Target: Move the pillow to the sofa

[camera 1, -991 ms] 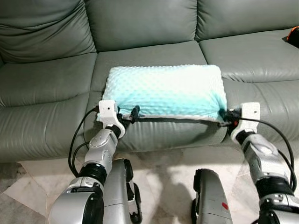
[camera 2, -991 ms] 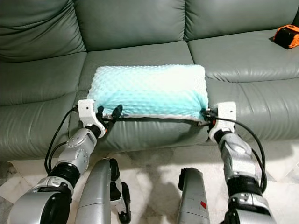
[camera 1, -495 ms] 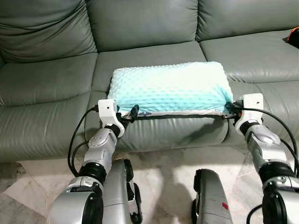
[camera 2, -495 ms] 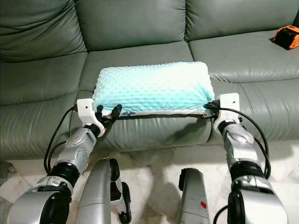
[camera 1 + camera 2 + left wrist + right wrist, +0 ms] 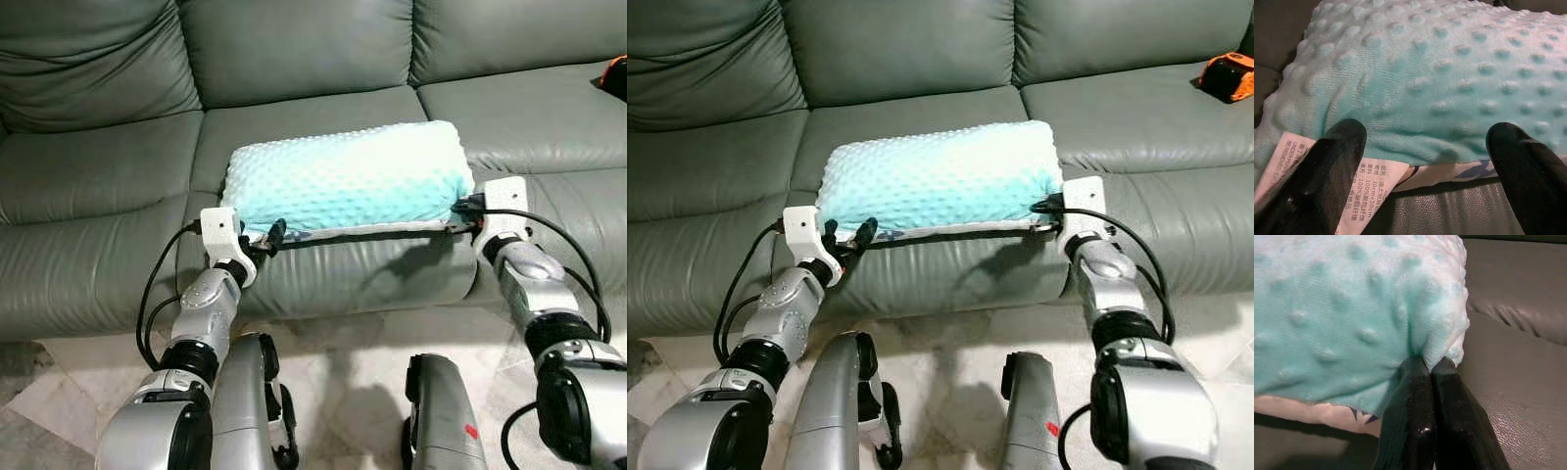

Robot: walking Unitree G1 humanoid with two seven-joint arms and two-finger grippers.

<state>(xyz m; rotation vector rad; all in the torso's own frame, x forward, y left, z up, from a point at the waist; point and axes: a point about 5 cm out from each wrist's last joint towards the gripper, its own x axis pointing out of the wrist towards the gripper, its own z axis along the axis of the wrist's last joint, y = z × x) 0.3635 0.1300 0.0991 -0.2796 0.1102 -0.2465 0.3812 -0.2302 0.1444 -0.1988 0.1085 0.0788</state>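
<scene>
A teal dotted pillow [image 5: 343, 186] lies across the middle seat of the grey-green leather sofa [image 5: 294, 59], its near edge along the cushion's front. My right gripper [image 5: 462, 208] is shut on the pillow's near right corner; in the right wrist view the two black fingers [image 5: 1420, 396] pinch the fabric together. My left gripper [image 5: 269, 235] stands open at the near left corner. In the left wrist view its fingertips [image 5: 1344, 137] are spread before the pillow edge, beside a white care label [image 5: 1371, 181].
An orange object [image 5: 1229, 76] sits on the right seat cushion. My silver legs [image 5: 245, 392] stand on the pale tiled floor [image 5: 343, 343] close against the sofa front. The left seat cushion [image 5: 88, 176] is bare.
My right gripper has risen and moved toward the sofa back with the pillow's right corner, so that end now lies higher and farther back. The left gripper stays open at the left corner.
</scene>
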